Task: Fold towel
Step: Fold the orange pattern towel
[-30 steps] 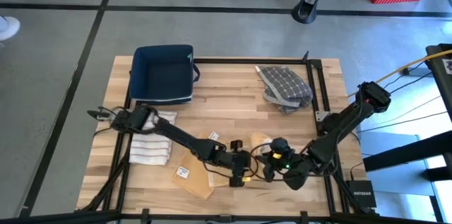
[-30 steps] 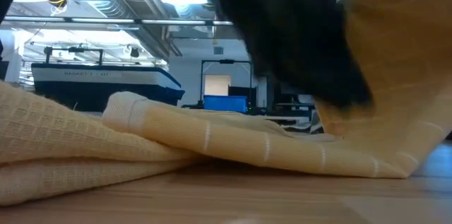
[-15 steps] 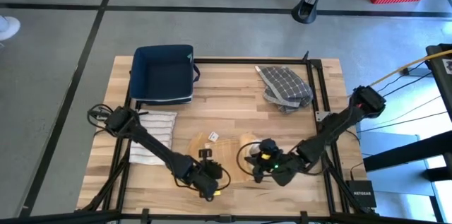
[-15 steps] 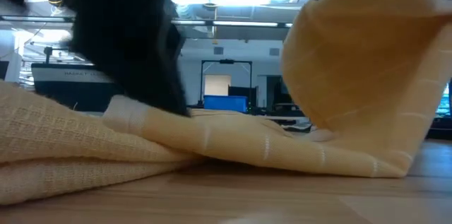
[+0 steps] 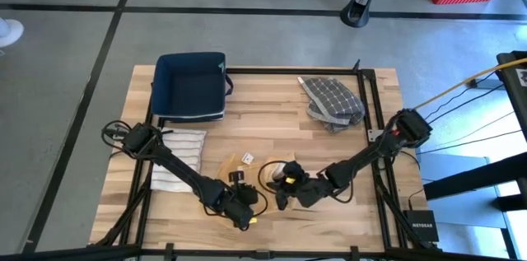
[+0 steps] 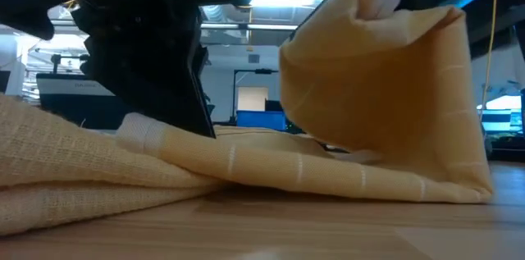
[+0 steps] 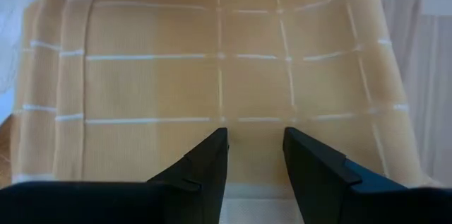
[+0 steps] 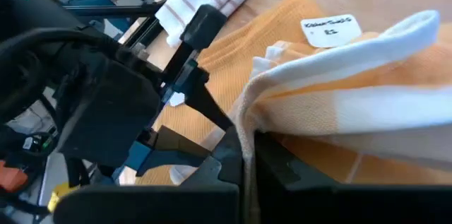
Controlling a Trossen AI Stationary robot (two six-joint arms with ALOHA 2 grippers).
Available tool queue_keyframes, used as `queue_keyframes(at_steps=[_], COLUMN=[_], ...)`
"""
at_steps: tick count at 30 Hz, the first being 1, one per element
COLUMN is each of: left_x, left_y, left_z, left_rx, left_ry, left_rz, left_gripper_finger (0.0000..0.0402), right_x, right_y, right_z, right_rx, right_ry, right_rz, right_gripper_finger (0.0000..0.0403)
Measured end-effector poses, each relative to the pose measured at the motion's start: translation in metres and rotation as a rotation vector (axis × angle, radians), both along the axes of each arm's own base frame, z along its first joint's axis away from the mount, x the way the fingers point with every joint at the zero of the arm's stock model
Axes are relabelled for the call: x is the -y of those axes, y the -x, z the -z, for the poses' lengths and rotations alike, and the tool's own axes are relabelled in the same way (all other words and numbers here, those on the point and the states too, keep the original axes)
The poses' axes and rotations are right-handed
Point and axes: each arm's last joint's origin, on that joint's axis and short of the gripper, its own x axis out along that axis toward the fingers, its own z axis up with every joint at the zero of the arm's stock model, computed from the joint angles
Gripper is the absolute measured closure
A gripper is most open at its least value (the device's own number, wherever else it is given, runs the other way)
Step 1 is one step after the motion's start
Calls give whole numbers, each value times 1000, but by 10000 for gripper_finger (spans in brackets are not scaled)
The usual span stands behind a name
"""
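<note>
Yellow towel [image 5: 247,166] with thin white grid lines lies low and centre in the overhead frame, on the wooden table [image 5: 272,113]. The right gripper [image 5: 282,187], just right of centre, has its fingers clamped on a raised towel edge, which arches up in the table-level view. The left gripper [image 7: 254,155], lower centre, rests with its fingers apart over the flat cloth.

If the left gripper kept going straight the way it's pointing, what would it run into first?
Most likely the yellow towel: it fills the view just ahead of the left gripper, whose jaws stand apart and empty. Depth is unclear.
</note>
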Motion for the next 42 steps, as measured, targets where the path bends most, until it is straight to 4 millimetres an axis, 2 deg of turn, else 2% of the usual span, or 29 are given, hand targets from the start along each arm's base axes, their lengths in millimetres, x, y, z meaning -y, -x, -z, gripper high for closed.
queue_keyframes(at_steps=[8,18,20,25,32,36,42], left_x=[0,-1,-1,5,18,18,18], left_y=[0,1,4,16,31,31,30], left_z=[-3,-4,-10,-40,-46,-46,-46], left_rx=[11,-1,-40,-42,9,12,13], left_ry=[-6,-7,10,38,-58,-57,-57], left_rz=[2,5,12,5,3,-1,-1], left_gripper_finger=[270,270,270,270,270,270,270], right_x=[-10,-22,-23,-25,-23,-23,-24], right_y=[-13,-39,-41,-45,-44,-42,-45], right_z=[22,32,34,38,42,44,41], right_rx=[32,40,35,30,-10,-28,-14], right_ry=[-33,65,68,72,90,106,91], right_rz=[-42,-40,-39,-38,-35,-29,-39], right_gripper_finger=[386,386,386,386,383,356,290])
